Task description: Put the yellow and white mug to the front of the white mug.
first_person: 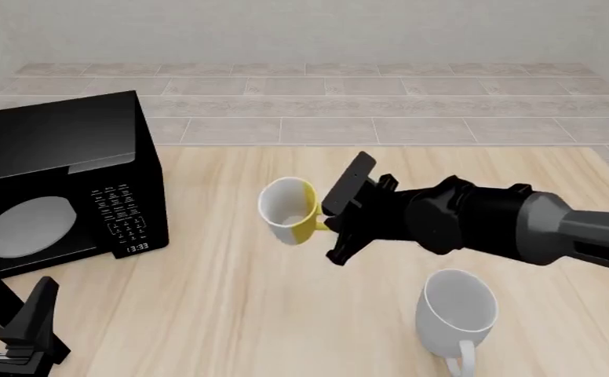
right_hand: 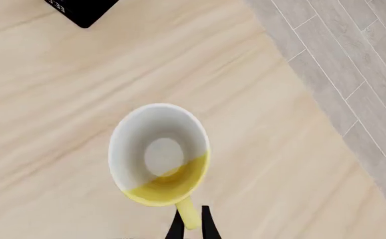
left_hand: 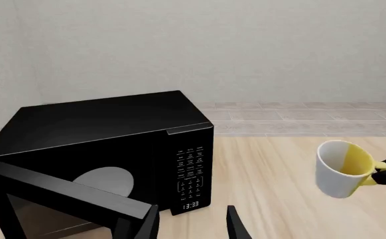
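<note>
So, one wooden table [first_person: 231,314], tiled floor beyond it. One black microwave [first_person: 53,181] at the far left of the table, door [left_hand: 60,194] swung open, white turntable plate [first_person: 20,228] visible inside, clock reads 13:33.

Two arms. Right arm [first_person: 493,224] reaches in from the right across the table's middle; right gripper [right_hand: 191,224] is clamped on the yellow handle of the yellow and white mug [first_person: 289,210], fingers pinched tight on either side of the handle in the right wrist view. Left gripper [left_hand: 191,224] sits low at the near left corner by the microwave door, fingers apart, nothing between them.

Two mugs. White mug [first_person: 457,310], one, the larger, stands on the table at near right, tilted mouth toward camera, handle pointing to the near edge. Yellow and white mug, one, smaller, roughly upright with its mouth facing up, near the table's centre, between microwave and white mug, farther back and left of the white mug, well apart from it. Cannot tell whether it touches the table.
</note>
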Available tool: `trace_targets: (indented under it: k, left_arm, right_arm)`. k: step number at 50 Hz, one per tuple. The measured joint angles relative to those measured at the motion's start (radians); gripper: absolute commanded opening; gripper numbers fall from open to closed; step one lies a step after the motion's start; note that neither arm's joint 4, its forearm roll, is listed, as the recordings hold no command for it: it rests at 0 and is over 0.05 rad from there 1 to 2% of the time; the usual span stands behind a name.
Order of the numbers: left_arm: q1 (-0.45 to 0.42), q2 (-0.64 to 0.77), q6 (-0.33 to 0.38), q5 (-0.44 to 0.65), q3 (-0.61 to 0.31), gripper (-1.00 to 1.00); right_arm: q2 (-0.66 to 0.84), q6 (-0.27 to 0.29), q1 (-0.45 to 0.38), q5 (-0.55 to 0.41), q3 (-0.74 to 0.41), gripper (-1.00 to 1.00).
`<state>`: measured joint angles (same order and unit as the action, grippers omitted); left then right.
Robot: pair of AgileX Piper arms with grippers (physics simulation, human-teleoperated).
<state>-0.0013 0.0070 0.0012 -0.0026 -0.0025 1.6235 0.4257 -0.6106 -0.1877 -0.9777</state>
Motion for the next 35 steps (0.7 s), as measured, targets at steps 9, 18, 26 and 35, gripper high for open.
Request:
trace_targets:
  k: [9,18,26,35]
  left_arm:
    - [0.0,0.0,0.0,0.0,0.0,1.0]
    - [0.0,0.0,0.0,0.0,0.0,1.0]
    - [0.0,0.0,0.0,0.0,0.0,1.0]
    - [0.0,0.0,0.0,0.0,0.0,1.0]
  right_arm:
    - [-0.011,-0.022,0.051,0.014,0.016,-1.0]
    - [-0.02,-0.039,0.1,0.027,0.035,-1.0]
    - [-0.029,-0.05,0.145,0.042,0.059,-1.0]
    - [-0.048,-0.058,0.191,0.051,0.084,-1.0]
